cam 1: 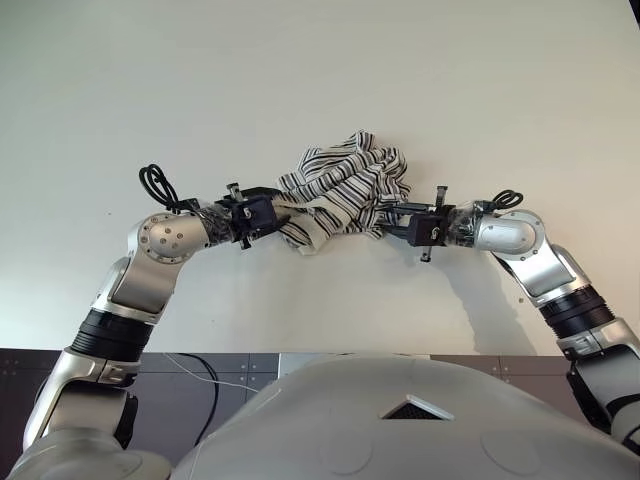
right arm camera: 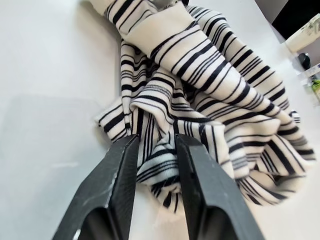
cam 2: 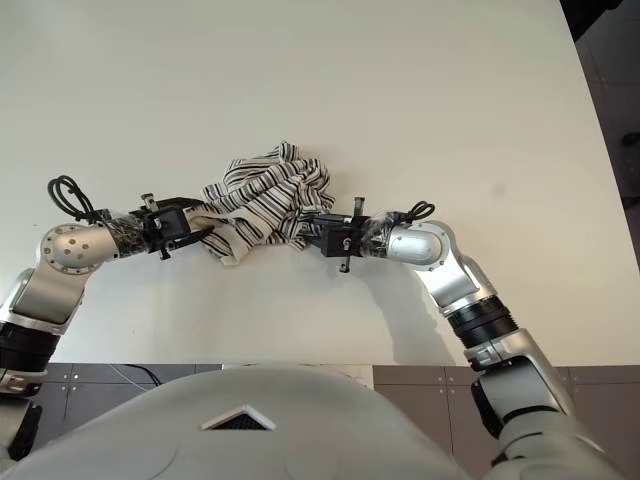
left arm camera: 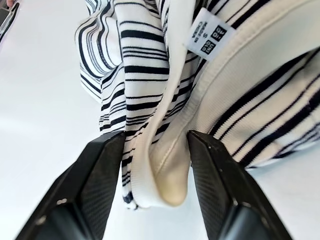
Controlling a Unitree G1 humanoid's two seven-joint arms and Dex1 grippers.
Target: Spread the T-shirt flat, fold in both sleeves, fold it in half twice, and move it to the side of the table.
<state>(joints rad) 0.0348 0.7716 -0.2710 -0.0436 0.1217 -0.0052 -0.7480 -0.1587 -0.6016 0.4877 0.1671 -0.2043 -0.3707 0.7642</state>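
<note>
Cream-and-black striped cotton T-shirt (cam 1: 345,190) lies bunched in a heap on your white worktop (cam 1: 300,60), toward its near edge, between both arms. Your left jaws stand part open around its plain cream collar edge (left arm camera: 170,175), close to the label (left arm camera: 209,34). Your right jaws stand part open around a striped fold on the heap's opposite side.

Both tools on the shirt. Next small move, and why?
Probably close the two. The T-shirt lies in a crumpled heap on the table, and the left tool and right tool each stand part open around fabric at opposite sides, so gripping comes first.
</note>
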